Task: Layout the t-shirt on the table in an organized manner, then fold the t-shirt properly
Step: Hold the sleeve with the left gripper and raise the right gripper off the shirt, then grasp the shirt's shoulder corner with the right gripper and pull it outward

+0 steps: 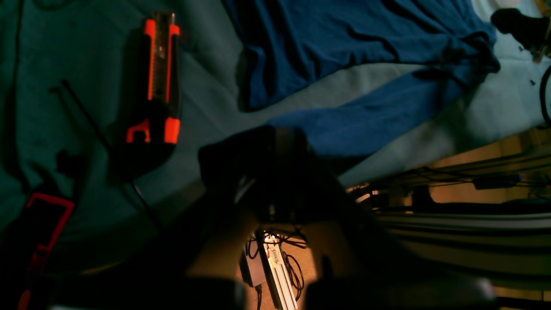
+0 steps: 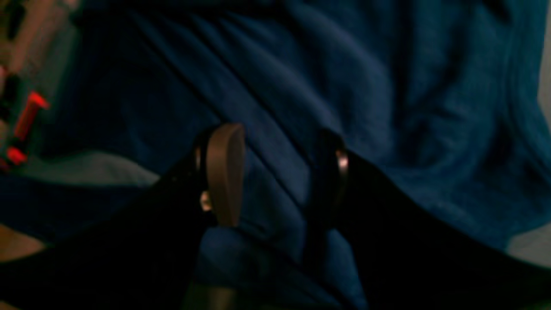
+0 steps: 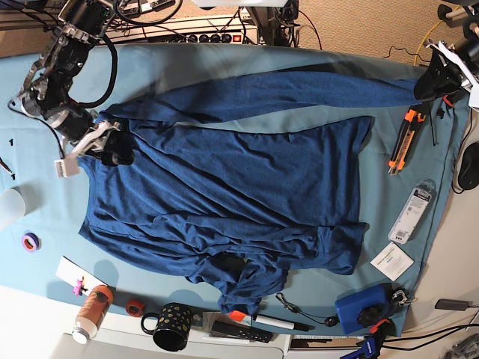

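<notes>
The dark navy t-shirt (image 3: pixel 239 179) lies spread over the teal table (image 3: pixel 187 60), wrinkled and bunched at its near edge. A long band of it stretches along the far side to the right. My right gripper (image 3: pixel 112 153) is at the shirt's left edge. In the right wrist view (image 2: pixel 277 172) its fingers (image 2: pixel 224 172) are open above loose folds of the shirt (image 2: pixel 387 86). My left gripper (image 3: pixel 432 84) is at the far right corner, at the end of the stretched band. In the left wrist view (image 1: pixel 267 146) it is dark, and the blue fabric (image 1: pixel 344 38) runs into it.
An orange utility knife (image 3: pixel 399 138) lies right of the shirt and shows in the left wrist view (image 1: pixel 161 77). A white package (image 3: pixel 414 212), a card (image 3: pixel 391 260) and a blue box (image 3: pixel 363 310) lie near right. A mug (image 3: pixel 171 325), a bottle (image 3: pixel 91 310) and tape rolls (image 3: pixel 30 241) line the near edge.
</notes>
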Tool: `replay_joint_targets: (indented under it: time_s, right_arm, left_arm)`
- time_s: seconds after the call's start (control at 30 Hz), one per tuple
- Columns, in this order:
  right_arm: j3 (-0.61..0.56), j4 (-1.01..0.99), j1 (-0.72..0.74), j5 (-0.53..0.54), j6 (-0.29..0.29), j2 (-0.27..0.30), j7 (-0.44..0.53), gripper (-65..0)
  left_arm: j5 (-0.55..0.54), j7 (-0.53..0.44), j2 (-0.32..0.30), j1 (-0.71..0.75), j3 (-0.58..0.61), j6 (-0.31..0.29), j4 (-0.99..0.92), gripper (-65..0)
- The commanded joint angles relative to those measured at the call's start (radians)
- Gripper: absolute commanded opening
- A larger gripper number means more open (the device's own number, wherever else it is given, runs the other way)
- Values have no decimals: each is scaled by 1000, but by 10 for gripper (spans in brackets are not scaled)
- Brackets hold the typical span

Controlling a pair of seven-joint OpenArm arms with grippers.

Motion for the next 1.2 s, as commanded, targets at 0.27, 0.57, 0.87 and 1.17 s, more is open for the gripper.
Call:
replay_joint_targets:
  time_s: [0.27, 0.57, 0.87, 1.17]
  right_arm:
    - [379, 204, -58, 319, 3, -78, -86, -384]
    - [537, 224, -231, 346, 3, -126, -106, -384]
    - [434, 205, -245, 231, 3, -227, -50, -386]
    - [236, -3, -244, 98, -1, -228, 41, -386]
  left_arm:
    - [-27, -11, -19, 3, -8, -1, 13, -650]
    - [-27, -11, -19, 2, -8, -1, 13, -650]
    - [-27, -11, -19, 3, -8, -1, 13, -650]
    - [-27, -11, -19, 0, -8, -1, 13, -650]
